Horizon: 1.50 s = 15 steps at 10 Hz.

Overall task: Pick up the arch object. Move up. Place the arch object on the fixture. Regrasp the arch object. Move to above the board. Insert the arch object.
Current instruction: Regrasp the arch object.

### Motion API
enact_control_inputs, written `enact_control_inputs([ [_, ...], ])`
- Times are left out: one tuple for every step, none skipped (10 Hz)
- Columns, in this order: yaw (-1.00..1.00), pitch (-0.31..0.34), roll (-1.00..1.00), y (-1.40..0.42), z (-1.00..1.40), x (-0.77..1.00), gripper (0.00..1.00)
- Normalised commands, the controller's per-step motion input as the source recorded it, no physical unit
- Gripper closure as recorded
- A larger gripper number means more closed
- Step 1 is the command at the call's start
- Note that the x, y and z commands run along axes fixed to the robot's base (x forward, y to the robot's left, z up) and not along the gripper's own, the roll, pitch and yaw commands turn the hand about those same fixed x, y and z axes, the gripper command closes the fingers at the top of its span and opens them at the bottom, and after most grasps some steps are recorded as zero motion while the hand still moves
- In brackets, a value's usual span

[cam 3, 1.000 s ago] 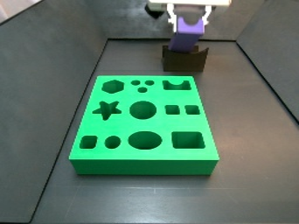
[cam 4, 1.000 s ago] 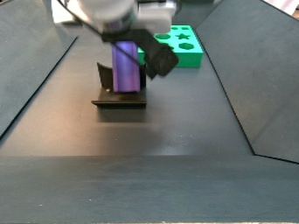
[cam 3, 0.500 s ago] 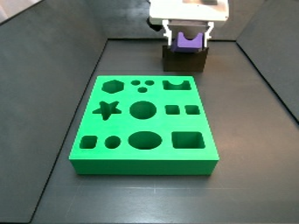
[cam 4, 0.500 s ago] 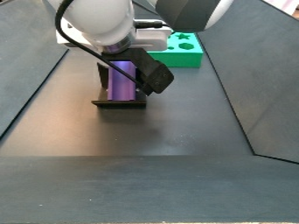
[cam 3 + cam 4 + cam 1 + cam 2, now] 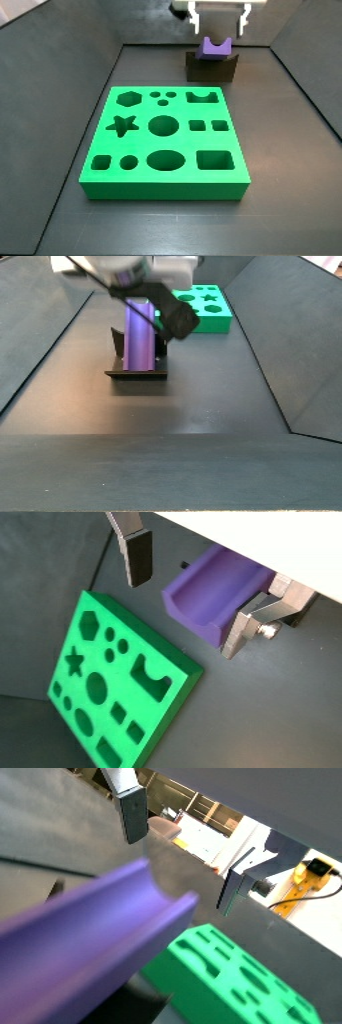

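The gripper (image 5: 218, 22) is rising clear of the arch object (image 5: 215, 45), jaws spread, leaving it resting on the fixture (image 5: 211, 68).

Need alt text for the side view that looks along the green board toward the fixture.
The purple arch stands on the dark fixture behind the green board. The end effector hangs just above it, fingers apart and off the piece.

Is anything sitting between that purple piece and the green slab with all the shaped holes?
Nothing visible does. The arch object rests on the fixture, just beyond the far edge of the board, with only bare dark floor between them. The tool hangs open directly above the piece, its fingers apart and clear of it.
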Motion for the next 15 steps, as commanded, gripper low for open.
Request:
enact_control_inputs([
  [0.0, 0.016, 0.04, 0.01, 0.89, -0.04, 0.0],
  [0.01, 0.026, 0.04, 0.01, 0.63, -0.03, 0.0],
  [0.0, 0.037, 0.04, 0.01, 0.44, -0.03, 0.0],
  [0.0, 0.05, 0.05, 0.01, 0.18, -0.03, 0.0],
  [0.05, 0.053, 1.0, -0.69, 0.83, 0.13, 0.0],
  [0.04, 0.054, 1.0, -0.68, 0.77, 0.14, 0.0],
  [0.04, 0.05, 1.0, -0.5, 0.6, 0.06, 0.0],
  [0.04, 0.047, 1.0, -0.3, 0.41, 0.01, 0.0],
  [0.04, 0.044, 1.0, -0.13, 0.19, -0.02, 0.0],
  [0.04, 0.044, 1.0, -0.07, 0.03, 0.0, 0.0],
  [0.04, 0.045, 1.0, -0.05, 0.04, 0.0, 0.0],
  [0.04, 0.043, 1.0, -0.04, 0.05, -0.02, 0.0],
  [0.04, 0.04, 1.0, -0.03, 0.02, -0.02, 0.0],
  [0.04, 0.037, 1.0, -0.03, 0.01, -0.02, 0.0],
  [0.04, 0.034, 1.0, -0.02, 0.01, -0.01, 0.0],
])
